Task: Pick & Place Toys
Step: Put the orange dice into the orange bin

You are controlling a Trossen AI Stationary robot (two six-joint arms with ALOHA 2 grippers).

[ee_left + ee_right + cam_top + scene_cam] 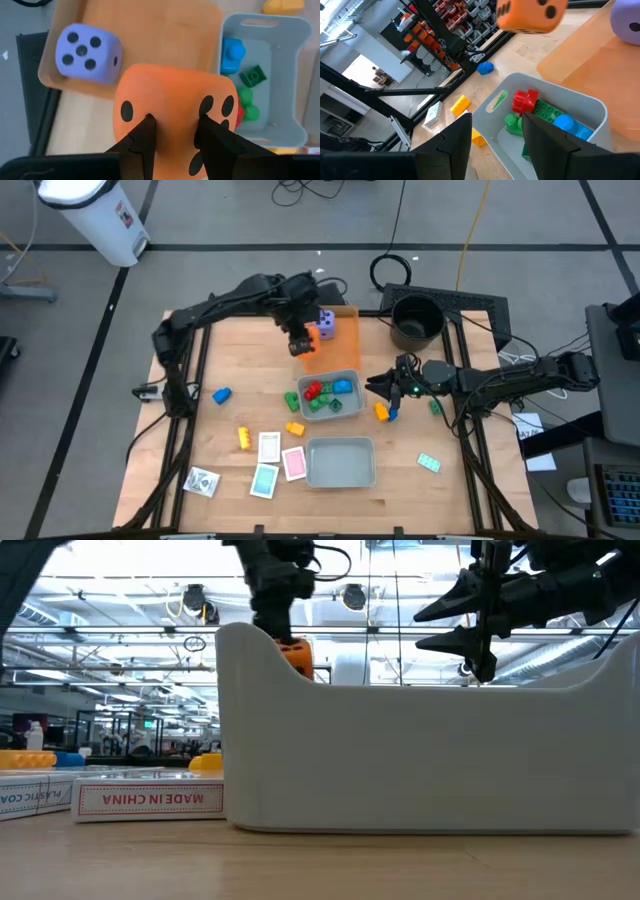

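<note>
Left end effector (pixel 172 142): grasping the orange die (pixel 175 110), fingers (pixel 145 140) pressing on its dotted face; the die is hanging above the flat orange tray (pixel 335 352), just beside the purple die (pixel 326 324), which is resting on that tray's far end.

Right end effector (pixel 378 384): standing open and holding nothing, hovering just beside the filled grey tray (pixel 352 412), with a small yellow brick and a blue one (pixel 384 412) lying on the surface right under it.

Dice, count two: one orange, held; one purple, showing a five.

Grey trays, count two: one holding red (pixel 313 390), green (pixel 318 406) and blue (pixel 343 387) bricks; the nearer grey tray (pixel 341 462) showing nothing inside.

Loose bricks on the surface, count eight seen: two yellow (pixel 244 438), one blue (pixel 221 394) well apart on the left arm's side, one green (pixel 435 408) near the right arm, one green at the filled tray's left edge, one yellow and one blue by the right gripper, one teal alone on the right.

Cards, count four seen: white (pixel 269 446), pink (pixel 293 463) and teal (pixel 265 480) lying together beside the nearer tray; a patterned white card (pixel 203 482) toward the front left corner.

Writing: in the low view a card box (pixel 148 799) is reading "MADE IN CHINA"; a neighbouring one is showing "PLASTIC", cut off.

On the far right part of the surface: a black pot (pixel 416 319).
</note>
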